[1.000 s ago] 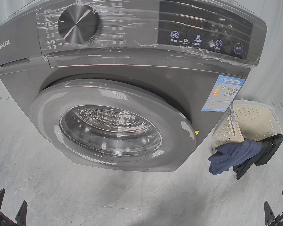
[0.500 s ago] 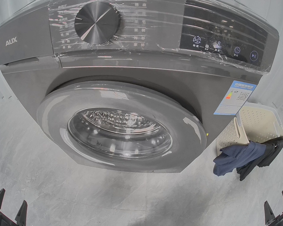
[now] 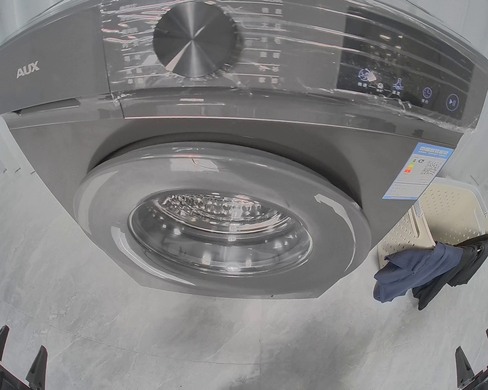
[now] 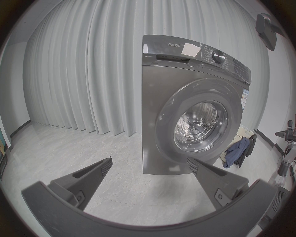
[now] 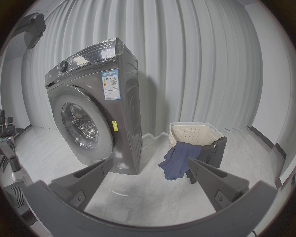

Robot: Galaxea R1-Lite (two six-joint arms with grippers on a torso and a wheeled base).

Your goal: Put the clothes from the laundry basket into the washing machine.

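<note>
The grey washing machine [image 3: 231,122] stands in front of me with its round glass door [image 3: 221,224] closed. To its right, a cream laundry basket [image 3: 453,207] sits on the floor. A dark blue garment [image 3: 415,267] and a black garment [image 3: 464,261] hang over its front rim. My left gripper [image 3: 22,341] is low at the near left, open and empty, and my right gripper [image 3: 474,345] is low at the near right, also open and empty. The right wrist view shows the basket [image 5: 194,131] and blue garment [image 5: 178,159] beyond the open right gripper [image 5: 150,160].
Pale grey floor tiles [image 3: 238,337] stretch between me and the machine. White curtains [image 4: 77,77] hang behind and beside the machine. Clear plastic film covers the control panel [image 3: 293,50] and its dial [image 3: 194,39].
The whole head picture has slid right, so the camera has moved. Both grippers keep their places in the picture, open as before. The clothes hang unchanged.
</note>
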